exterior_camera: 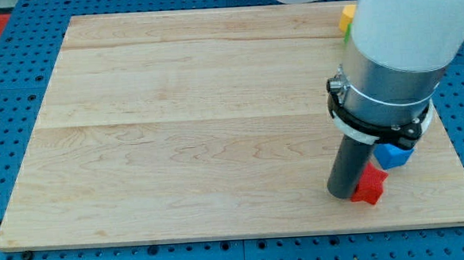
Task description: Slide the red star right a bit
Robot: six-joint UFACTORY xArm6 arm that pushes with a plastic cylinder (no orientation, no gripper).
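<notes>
At the view's bottom right, close to the near edge of the wooden board, my tip stands on the surface. It is the lower end of a straight dark rod, a plain cylinder with no jaws or moving parts, so there is nothing to spread or pinch. The tip sits just to the view's left of the red star and appears to touch the star's left side; the exact contact line is hidden by the rod.

The red star lies flat on the board, near the bottom right corner, well inside the board's edge. Its points are only partly visible.

Just above and to the right of the red star lies a blue block; its shape cannot be made out, as the arm's grey and white housing covers its upper part. The two blocks look to be touching or nearly so.

Further off, at the view's top right, a yellow block and a sliver of a green block show beside the housing, mostly hidden.
</notes>
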